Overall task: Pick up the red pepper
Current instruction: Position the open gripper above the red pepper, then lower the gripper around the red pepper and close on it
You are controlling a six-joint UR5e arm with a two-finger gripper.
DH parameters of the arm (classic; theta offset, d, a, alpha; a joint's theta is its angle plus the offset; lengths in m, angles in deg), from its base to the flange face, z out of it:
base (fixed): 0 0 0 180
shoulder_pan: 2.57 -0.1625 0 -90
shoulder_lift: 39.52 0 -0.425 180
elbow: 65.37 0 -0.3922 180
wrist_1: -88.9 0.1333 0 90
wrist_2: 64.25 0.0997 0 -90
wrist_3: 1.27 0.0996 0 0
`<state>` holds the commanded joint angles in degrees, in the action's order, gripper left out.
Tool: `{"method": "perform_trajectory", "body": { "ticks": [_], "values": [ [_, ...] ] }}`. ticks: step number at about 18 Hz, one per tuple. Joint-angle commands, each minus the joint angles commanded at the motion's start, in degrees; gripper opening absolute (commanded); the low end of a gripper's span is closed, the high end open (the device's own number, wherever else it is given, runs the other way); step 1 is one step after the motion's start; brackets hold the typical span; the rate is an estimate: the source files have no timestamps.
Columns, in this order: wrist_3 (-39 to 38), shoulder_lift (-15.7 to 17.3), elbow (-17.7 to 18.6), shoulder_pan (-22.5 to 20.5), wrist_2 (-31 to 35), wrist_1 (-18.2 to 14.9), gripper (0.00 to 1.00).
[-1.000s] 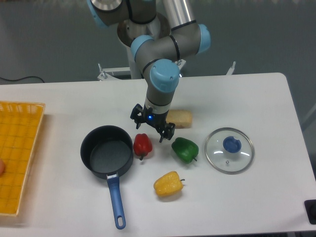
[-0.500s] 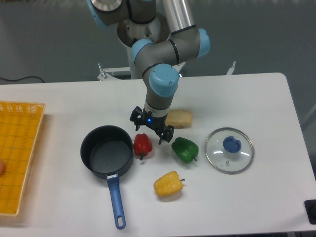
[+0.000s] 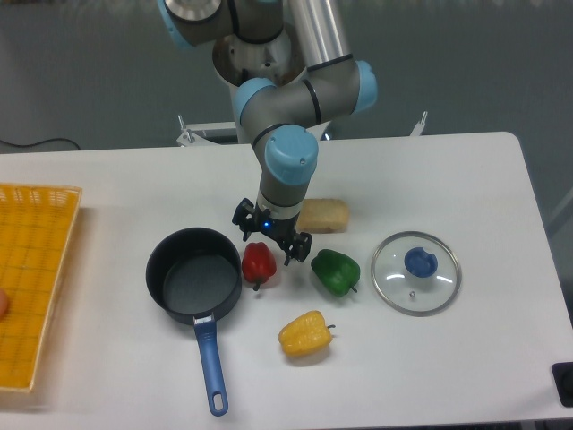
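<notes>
The red pepper (image 3: 259, 264) is small and glossy and rests on the white table just right of the dark pot (image 3: 193, 274). My gripper (image 3: 269, 239) hangs directly over the pepper's upper edge, open, with one finger to the upper left and the other to the right of the pepper. Nothing is held between the fingers. I cannot tell whether the fingertips touch the pepper.
A green pepper (image 3: 336, 271) lies right of the red one and a yellow pepper (image 3: 305, 334) sits below. A beige sponge-like block (image 3: 323, 215) is behind the gripper. A glass lid (image 3: 415, 272) lies at right, a yellow basket (image 3: 31, 282) at the left edge.
The gripper has shifted slightly left and toward the red pepper, ending closer above it. The objects on the table have not moved.
</notes>
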<state>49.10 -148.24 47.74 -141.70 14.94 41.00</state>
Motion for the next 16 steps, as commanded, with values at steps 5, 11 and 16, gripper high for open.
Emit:
{"method": "perform_trajectory", "body": {
  "ticks": [5,11,16],
  "values": [
    [-0.8,-0.7,-0.4,0.8,0.1,0.0,1.00],
    [-0.8,-1.3,-0.4,0.8,0.2,0.9,1.00],
    [-0.8,-1.7,-0.4,0.8,0.8,1.0,1.00]
  ]
}}
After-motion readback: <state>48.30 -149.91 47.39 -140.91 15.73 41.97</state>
